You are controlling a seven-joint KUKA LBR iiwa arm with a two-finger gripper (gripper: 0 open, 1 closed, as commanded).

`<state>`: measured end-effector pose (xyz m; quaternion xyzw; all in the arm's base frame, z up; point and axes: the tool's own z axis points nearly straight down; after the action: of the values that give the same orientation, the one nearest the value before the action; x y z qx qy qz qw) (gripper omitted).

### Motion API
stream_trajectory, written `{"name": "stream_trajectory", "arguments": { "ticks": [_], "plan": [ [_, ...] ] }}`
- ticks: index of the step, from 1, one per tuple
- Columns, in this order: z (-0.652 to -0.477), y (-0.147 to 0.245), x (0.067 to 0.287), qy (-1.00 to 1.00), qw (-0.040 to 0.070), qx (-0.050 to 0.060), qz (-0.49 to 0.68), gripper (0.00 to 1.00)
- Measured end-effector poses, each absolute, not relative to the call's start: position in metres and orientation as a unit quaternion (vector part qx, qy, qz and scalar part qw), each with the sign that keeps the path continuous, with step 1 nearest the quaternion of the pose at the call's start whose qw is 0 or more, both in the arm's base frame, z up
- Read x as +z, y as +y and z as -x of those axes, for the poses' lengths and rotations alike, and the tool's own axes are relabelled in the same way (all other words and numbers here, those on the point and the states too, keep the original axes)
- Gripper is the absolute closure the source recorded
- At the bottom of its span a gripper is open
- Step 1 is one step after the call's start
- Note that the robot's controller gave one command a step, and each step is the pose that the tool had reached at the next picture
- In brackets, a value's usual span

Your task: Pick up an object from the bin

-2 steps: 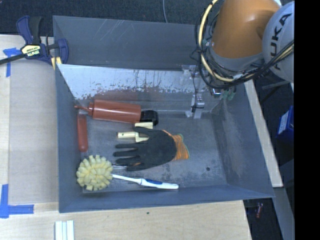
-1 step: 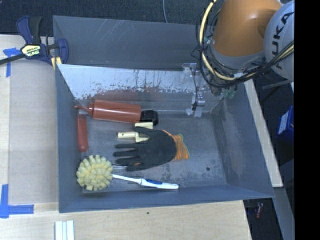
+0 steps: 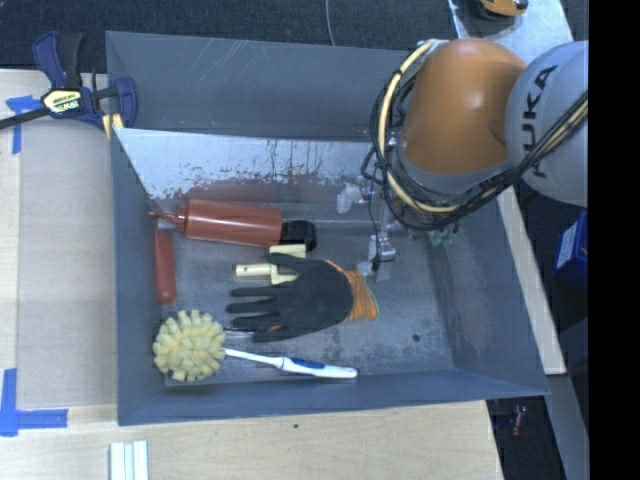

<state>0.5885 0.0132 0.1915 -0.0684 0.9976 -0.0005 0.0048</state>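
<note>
While brush (image 3: 190, 346) lies along near wall of bin (image 3: 455, 313), black glove (image 3: 295, 303) sits mid-floor, orange cuff pointing right; fingers (image 3: 378, 258) hang just by that cuff, open or closed can't tell; red bottle (image 3: 230, 222) lies behind glove

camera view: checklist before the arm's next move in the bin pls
1. pincer is by the cuff end of the black glove: ok
2. glove lies flat with nothing on it: ok
3. cream piece clear of the glove: cannot tell, it lies close to its upper edge
4. brush handle apart from the glove: ok
5. pincer's height over the bin floor: cannot tell
</note>
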Motion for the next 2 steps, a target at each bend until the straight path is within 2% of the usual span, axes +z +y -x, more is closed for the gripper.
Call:
{"name": "stream_trajectory", "arguments": {
  "ticks": [1, 2],
  "plan": [
    [-0.577, 0.042, 0.170, 0.992, 0.004, 0.000, 0.126, 0.00],
    [-0.515, 0.046, 0.091, 0.990, 0.004, 0.000, 0.142, 0.00]
  ]
}}
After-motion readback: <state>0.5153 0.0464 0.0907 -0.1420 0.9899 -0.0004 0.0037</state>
